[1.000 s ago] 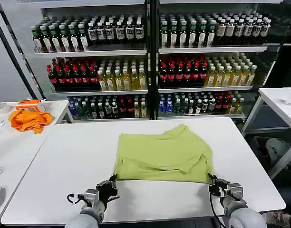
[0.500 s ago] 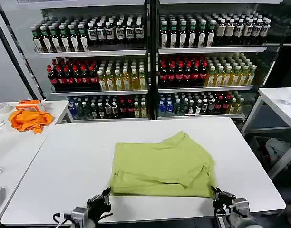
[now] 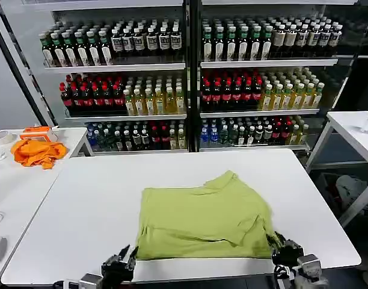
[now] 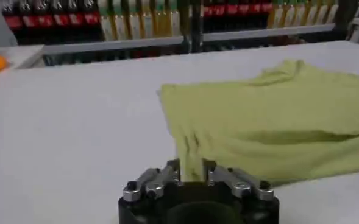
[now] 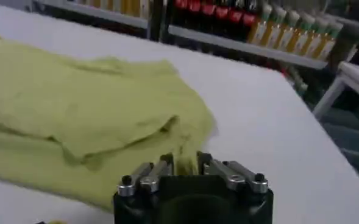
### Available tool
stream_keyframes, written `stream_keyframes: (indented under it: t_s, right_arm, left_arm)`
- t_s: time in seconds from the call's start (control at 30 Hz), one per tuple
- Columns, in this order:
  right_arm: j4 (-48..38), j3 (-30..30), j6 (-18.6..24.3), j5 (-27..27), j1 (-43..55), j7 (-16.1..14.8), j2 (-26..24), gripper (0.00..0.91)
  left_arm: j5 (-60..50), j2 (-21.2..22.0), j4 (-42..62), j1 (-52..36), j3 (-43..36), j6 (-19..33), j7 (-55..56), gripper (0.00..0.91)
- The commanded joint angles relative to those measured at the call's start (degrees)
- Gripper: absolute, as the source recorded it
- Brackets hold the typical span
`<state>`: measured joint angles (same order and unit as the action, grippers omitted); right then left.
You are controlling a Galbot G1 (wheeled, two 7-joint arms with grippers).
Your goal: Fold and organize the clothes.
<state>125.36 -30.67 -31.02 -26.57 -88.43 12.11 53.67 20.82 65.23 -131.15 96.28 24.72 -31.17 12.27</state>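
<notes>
At the near edge of the white table point(image 3: 82, 198), two grippers are seen, one at each near corner of one lime yellow-green T-shirt point(image 3: 205, 217). The left gripper point(image 3: 125, 260) is open beside the shirt's near left corner; in the left wrist view the left gripper point(image 4: 191, 173) has its fingers spread wide, with no cloth caught between them. The right gripper point(image 3: 279, 245) is at the near right corner, and in the right wrist view the right gripper point(image 5: 185, 163) is likewise open beside the hem, having let go of the cloth.

Compared with a second ago, both grippers have been drawn back toward the robot and the shirt's near hem has been pulled with them, so the garment now lies closer to the near table edge and flatter along that hem. This is read as a straightening drag. The shirt is already doubled over, with loose folds across its upper layer and one sleeve or collar peak raised at its far side; another fold is probably still owed.

One bright orange cloth point(image 3: 36, 152) is left untouched on the side table point(image 3: 9, 180) at the far left. Beyond the table, two shelving units point(image 3: 190, 72) are stocked with many bottles on three shelf levels each.
</notes>
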Motion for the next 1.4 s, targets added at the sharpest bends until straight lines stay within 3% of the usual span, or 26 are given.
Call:
stream_keyframes:
  t_s: [0.03, 0.3, 0.63, 1.0, 1.33, 1.37, 1.4]
  right_arm:
    - [-10.68, 8.0, -0.78, -10.33, 22.07, 2.44, -2.1, 0.907]
    - [-26.36, 22.25, -2.2, -19.38, 42.66, 4.16, -1.5, 0.907]
    - [-41.65, 33.82, -2.23, -20.88, 55.45, 3.76, 4.07, 0.907]
    - [-48.47, 37.2, -2.27, -18.55, 59.46, 3.48, 9.11, 0.907]
    - [-51.59, 36.54, -2.34, -18.51, 58.43, 3.82, 10.49, 0.907]
    - [-51.66, 36.51, -2.33, -18.58, 58.36, 3.79, 10.49, 0.907]
    - [-51.78, 36.47, -2.33, -18.75, 58.25, 3.76, 10.49, 0.907]
  left_arm:
    - [9.71, -5.48, 12.9, -21.01, -0.63, -0.69, 1.73, 0.907]
    - [14.02, -6.37, 23.9, -35.11, -8.66, -1.84, 3.79, 0.907]
    - [14.26, -3.91, 33.08, -43.49, -14.49, -1.87, 4.1, 0.907]
    - [14.5, -2.65, 38.16, -46.55, -16.72, -1.83, 3.75, 0.907]
    - [14.32, -1.35, 40.02, -47.34, -18.58, -1.71, 2.81, 0.907]
    - [14.25, -1.28, 40.12, -47.42, -18.66, -1.53, 2.73, 0.695]
    - [14.18, -1.18, 40.22, -47.5, -18.89, -1.17, 2.72, 0.363]
